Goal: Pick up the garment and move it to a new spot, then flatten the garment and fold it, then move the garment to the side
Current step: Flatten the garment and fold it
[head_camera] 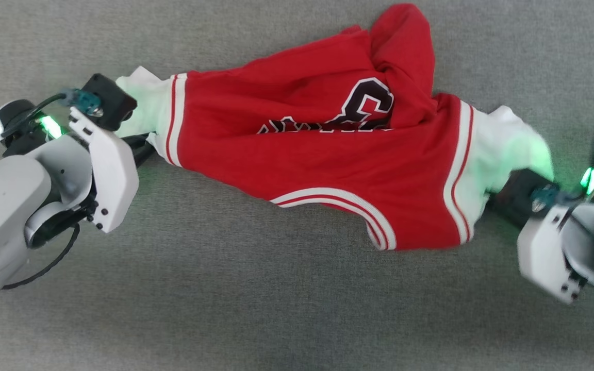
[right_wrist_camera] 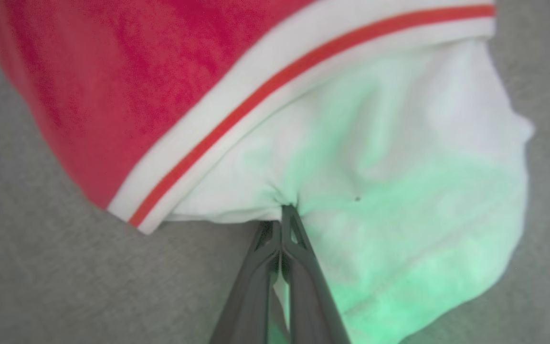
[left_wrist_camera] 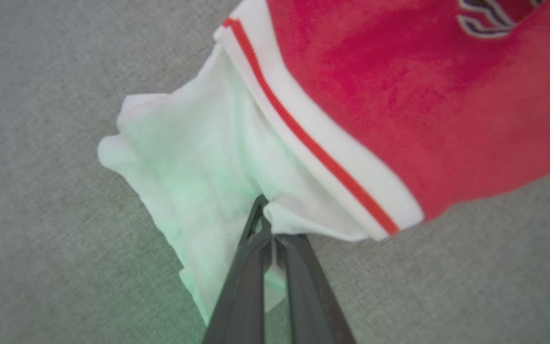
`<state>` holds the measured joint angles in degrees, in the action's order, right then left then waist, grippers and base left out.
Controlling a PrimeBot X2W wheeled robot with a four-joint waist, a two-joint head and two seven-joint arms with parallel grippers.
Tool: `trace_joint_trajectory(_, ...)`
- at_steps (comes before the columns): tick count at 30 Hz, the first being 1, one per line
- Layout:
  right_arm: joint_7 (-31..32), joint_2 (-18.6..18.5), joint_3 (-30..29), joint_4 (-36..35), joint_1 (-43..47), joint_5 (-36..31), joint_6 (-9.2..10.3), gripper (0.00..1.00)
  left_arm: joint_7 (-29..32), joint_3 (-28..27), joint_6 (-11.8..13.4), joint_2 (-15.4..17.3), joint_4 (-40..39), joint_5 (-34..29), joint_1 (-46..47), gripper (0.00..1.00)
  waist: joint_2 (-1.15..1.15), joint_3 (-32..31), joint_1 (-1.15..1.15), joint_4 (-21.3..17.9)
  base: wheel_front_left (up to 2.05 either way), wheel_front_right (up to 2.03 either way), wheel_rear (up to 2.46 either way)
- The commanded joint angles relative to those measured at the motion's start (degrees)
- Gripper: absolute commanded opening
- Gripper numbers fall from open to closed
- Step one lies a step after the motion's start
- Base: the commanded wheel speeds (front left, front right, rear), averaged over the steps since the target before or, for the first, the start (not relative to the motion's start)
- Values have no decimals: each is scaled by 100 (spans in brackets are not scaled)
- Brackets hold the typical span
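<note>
Head view gives me the garment stretched left to right over the grey surface, its lettering half buried under a near-side fold. My left gripper is pinched tight on the left white sleeve, the right gripper likewise on the right one: a two-ended hold, I judge, for carrying and spreading it. It rests on the surface rather than hangs.

Thin soft matt cloth garment over a coarse grey woven fabric surface
</note>
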<state>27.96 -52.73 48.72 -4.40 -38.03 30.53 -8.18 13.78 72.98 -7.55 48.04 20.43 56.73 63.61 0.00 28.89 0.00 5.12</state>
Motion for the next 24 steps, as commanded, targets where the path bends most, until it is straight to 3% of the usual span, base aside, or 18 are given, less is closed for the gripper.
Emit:
trace_joint_trajectory(1,-99,31,-301,267,58,-90,115,0,-189,56,14,78,-40,164,-94,0,0,-179,0,-31,0,0,0)
trace_joint_trajectory(4,-275,38,-623,191,205,-42,83,0,-437,37,14,156,-166,310,-33,0,0,-320,0,-55,0,0,0)
trace_joint_trajectory(9,-509,6,-1701,-92,633,144,82,0,-1157,36,14,425,-584,828,100,0,0,-618,0,-106,0,0,0)
trace_joint_trajectory(15,-475,85,-2917,-600,1047,533,81,0,-1832,15,14,524,-1026,1620,396,0,0,-668,0,-104,0,0,0)
trace_joint_trajectory(19,-551,357,-3495,-714,690,954,82,0,-2214,-95,14,327,-711,1883,745,0,0,-448,0,-131,0,0,0)
trace_joint_trajectory(24,-565,1113,-3744,-86,-585,1370,81,0,-2377,-621,14,-208,89,2732,1369,0,0,-3,0,-249,0,0,0)
